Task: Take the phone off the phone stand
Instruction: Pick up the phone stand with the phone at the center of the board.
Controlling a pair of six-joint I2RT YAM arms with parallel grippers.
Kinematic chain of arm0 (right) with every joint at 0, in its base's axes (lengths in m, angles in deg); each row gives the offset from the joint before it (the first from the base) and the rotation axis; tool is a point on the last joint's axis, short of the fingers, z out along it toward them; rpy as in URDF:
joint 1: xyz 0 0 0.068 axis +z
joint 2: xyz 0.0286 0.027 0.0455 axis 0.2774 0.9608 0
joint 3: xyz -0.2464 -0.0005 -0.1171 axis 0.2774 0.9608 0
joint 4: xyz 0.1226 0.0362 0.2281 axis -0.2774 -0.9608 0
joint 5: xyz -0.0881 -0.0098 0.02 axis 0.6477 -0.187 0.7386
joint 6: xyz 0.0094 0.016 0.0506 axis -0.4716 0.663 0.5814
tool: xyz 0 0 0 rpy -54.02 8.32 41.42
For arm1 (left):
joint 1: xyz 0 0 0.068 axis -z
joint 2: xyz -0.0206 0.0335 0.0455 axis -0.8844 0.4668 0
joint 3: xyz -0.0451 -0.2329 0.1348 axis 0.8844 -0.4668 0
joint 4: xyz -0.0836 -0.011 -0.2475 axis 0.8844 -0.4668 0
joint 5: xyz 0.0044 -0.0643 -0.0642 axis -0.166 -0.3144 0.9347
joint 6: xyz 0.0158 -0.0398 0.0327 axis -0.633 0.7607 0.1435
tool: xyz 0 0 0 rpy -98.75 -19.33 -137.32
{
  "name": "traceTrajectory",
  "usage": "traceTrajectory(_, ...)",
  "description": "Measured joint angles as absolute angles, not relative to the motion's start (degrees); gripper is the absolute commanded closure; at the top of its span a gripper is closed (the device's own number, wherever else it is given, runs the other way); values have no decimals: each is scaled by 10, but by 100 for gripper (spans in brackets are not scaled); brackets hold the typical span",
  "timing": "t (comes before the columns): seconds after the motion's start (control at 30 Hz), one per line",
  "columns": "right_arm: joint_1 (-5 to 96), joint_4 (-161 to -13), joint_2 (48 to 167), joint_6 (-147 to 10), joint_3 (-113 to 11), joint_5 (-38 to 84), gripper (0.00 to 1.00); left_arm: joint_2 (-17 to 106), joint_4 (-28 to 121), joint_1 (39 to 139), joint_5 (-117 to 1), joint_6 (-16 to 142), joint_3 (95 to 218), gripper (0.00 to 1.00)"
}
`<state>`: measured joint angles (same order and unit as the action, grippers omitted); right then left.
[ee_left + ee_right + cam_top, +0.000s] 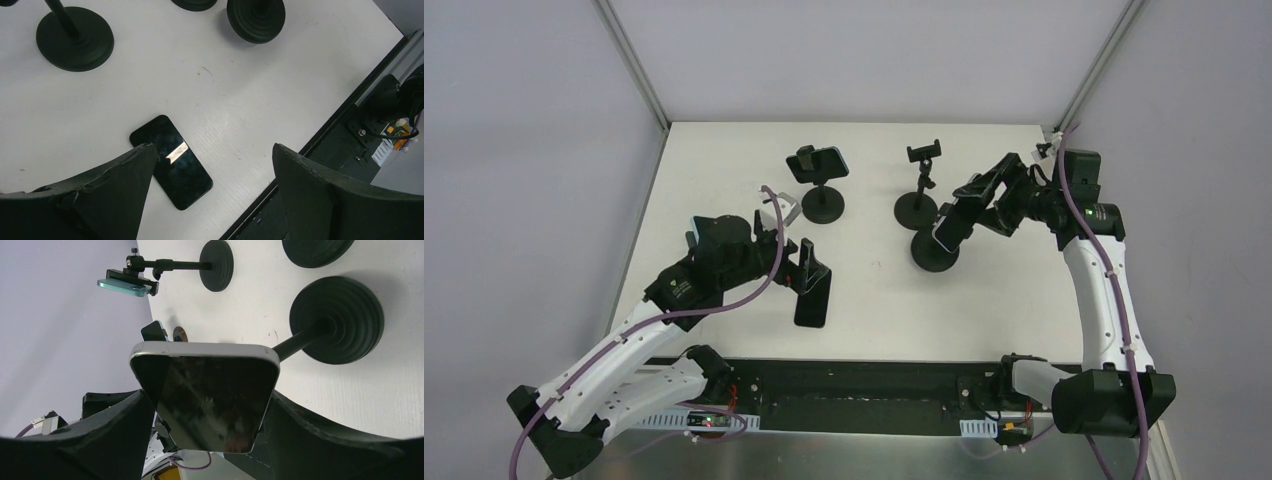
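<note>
Glass-faced, metal-rimmed phone, still on its phone stand right of the tabletop's centre: probably rigid, light, slick, scratch-prone. Right gripper pinches its opposite side edges. Left gripper gapes wide over a second phone near the near edge.

A white bench carries a few faint scuffs on its surface. Pale grey wall panels close it in on three sides, with a silvery left post and right post running up from the back corners. A black channel runs along the near edge, and a brushed metal sheet lies just in front of it.
</note>
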<state>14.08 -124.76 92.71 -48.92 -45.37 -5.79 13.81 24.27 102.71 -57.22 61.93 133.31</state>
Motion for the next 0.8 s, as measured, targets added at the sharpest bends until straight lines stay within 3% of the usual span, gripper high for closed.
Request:
traceTrajectory(0.63,145,-1272,977,-500,-445,-14,100,253,384,1118,-563,601,1298,10)
traceTrajectory(0.73,145,-1272,978,-500,-447,3,94,278,395,1120,-559,591,1305,9)
traceTrajectory(0.8,145,-1274,979,-500,-452,22,83,289,402,1121,-558,585,1310,9)
